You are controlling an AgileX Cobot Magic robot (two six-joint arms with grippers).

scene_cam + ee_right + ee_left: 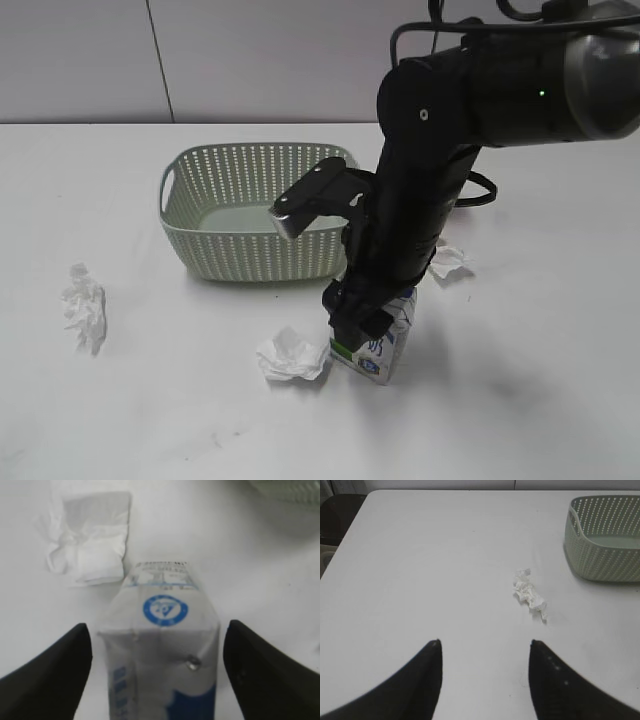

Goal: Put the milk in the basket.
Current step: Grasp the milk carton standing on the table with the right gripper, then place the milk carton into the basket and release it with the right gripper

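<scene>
The milk (pixel 386 348) is a small white carton with blue print and a green patch at its base. It stands on the table just in front of the basket's near right corner. My right gripper (pixel 364 318) is down over it. In the right wrist view the carton (pixel 160 655) sits between the two spread fingers of the gripper (pixel 157 624), with a narrow gap on each side. The sage-green perforated basket (pixel 250 255) stands behind it and holds nothing that I can see. It also shows in the left wrist view (pixel 605 555). My left gripper (pixel 485 641) is open and empty above bare table.
Crumpled white paper (pixel 292 356) lies left of the carton, at the far left (pixel 85 305) and right of the arm (pixel 450 262). One wad shows in the left wrist view (pixel 530 592) and one beyond the carton (pixel 90 535). The table's left edge (pixel 340 545) is visible.
</scene>
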